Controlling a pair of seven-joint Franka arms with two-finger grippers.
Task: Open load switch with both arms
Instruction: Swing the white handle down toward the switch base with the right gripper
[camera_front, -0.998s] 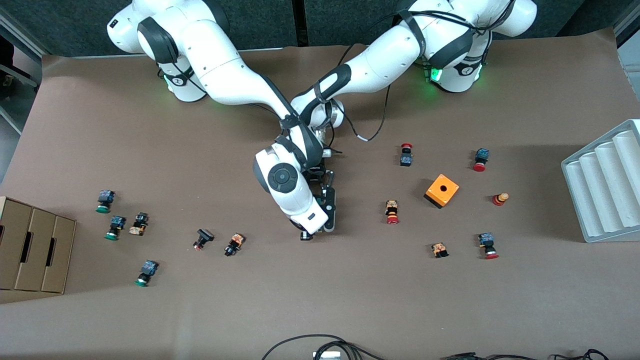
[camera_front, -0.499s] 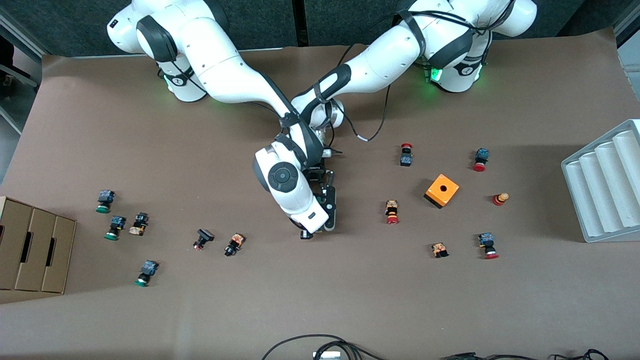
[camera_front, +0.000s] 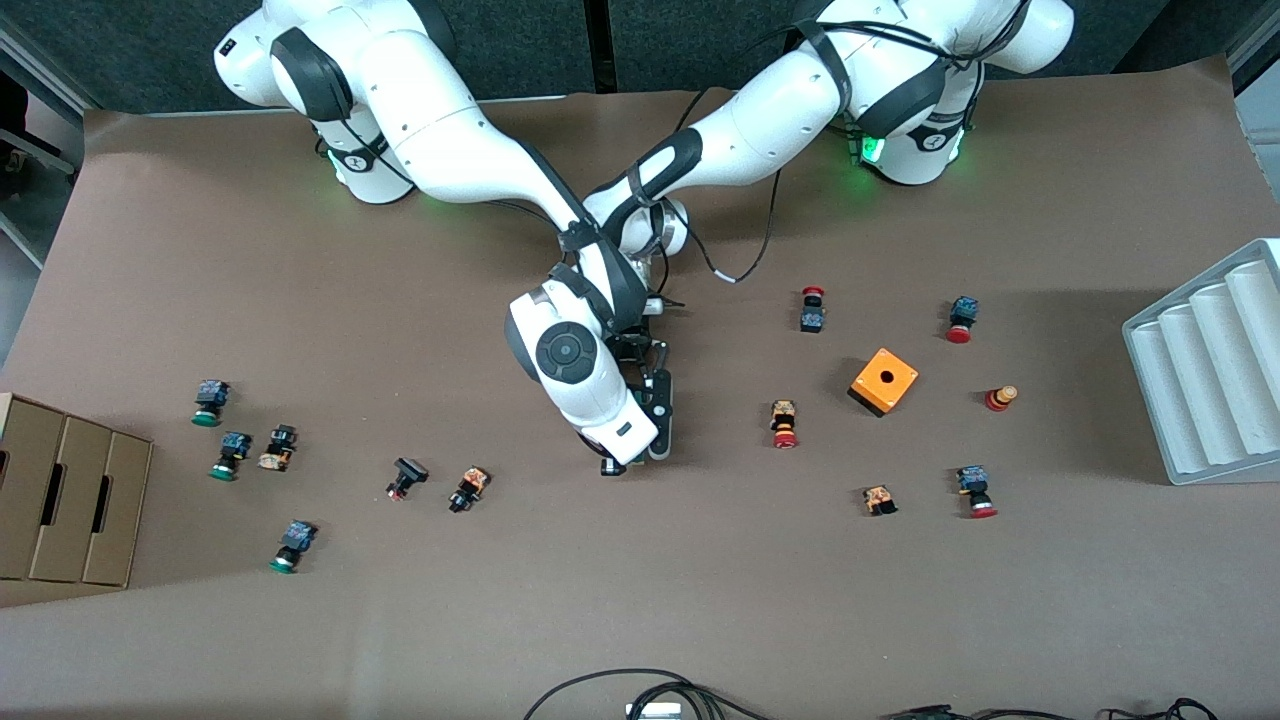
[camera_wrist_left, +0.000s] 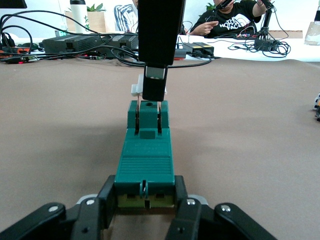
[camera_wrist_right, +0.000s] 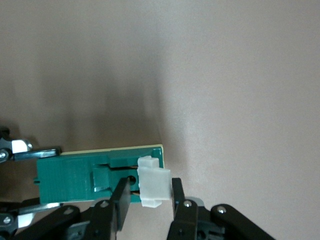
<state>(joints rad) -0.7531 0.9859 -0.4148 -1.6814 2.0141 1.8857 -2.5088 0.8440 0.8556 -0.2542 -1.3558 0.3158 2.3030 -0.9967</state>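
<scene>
The load switch (camera_wrist_left: 146, 160) is a narrow dark-green block held above the brown table near the middle. In the front view the right arm's white hand hides it. My left gripper (camera_wrist_left: 145, 192) is shut on the green end of the switch, farther from the front camera. It shows as a black hand (camera_front: 656, 425) beside the right wrist. My right gripper (camera_wrist_right: 150, 192) comes down from above and is shut on the white end piece (camera_wrist_right: 154, 184). Its tips (camera_front: 612, 466) poke out under the right hand. The green body (camera_wrist_right: 70, 175) lies level.
An orange cube (camera_front: 884, 381) and red-capped push buttons (camera_front: 785, 423) lie toward the left arm's end. Green-capped buttons (camera_front: 209, 402) and a cardboard box (camera_front: 65, 500) are at the right arm's end. A grey ribbed tray (camera_front: 1210, 375) stands at the table's edge.
</scene>
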